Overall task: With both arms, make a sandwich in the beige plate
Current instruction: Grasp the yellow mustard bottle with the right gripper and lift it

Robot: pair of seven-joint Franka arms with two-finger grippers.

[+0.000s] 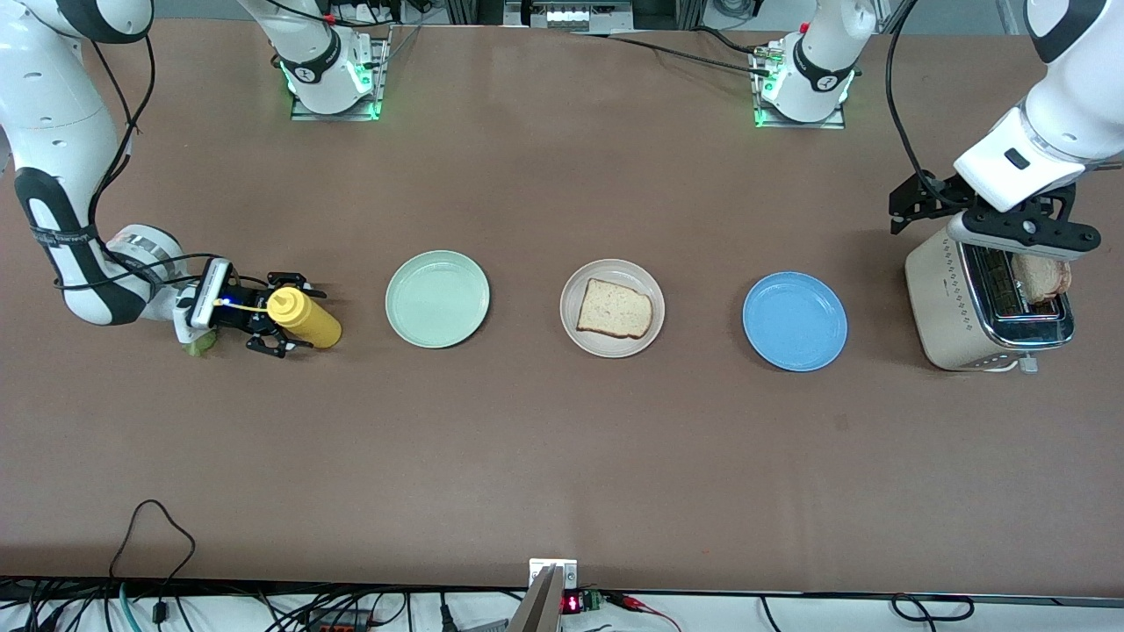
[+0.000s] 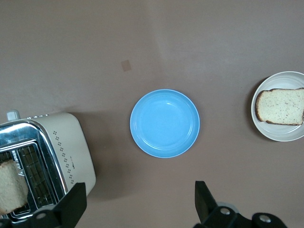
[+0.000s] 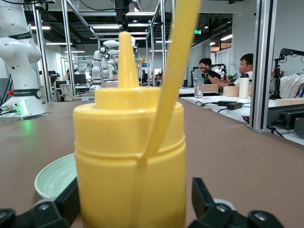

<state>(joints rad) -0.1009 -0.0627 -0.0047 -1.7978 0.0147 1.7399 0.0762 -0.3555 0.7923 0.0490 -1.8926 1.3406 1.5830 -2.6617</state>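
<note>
The right gripper [image 1: 279, 318] stood low at the table, fingers spread wide around a yellow plastic squeeze bottle [image 1: 306, 319], not yet clamped. The left gripper [image 2: 137, 202] hung wide open over the cream toaster [image 1: 983, 303]. One bread slice [image 1: 615, 309] lay on the round beige plate [image 1: 584, 283].

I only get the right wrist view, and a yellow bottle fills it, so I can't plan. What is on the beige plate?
Observer: One bread slice lies flat on the beige plate, with nothing on top.
Operator: Where is more bread?
Observer: The other slice stands in the toaster, at the left arm's end of the table.
Operator: And the left gripper?
Observer: The left gripper hangs over the toaster, jaws open, holding nothing.
</note>
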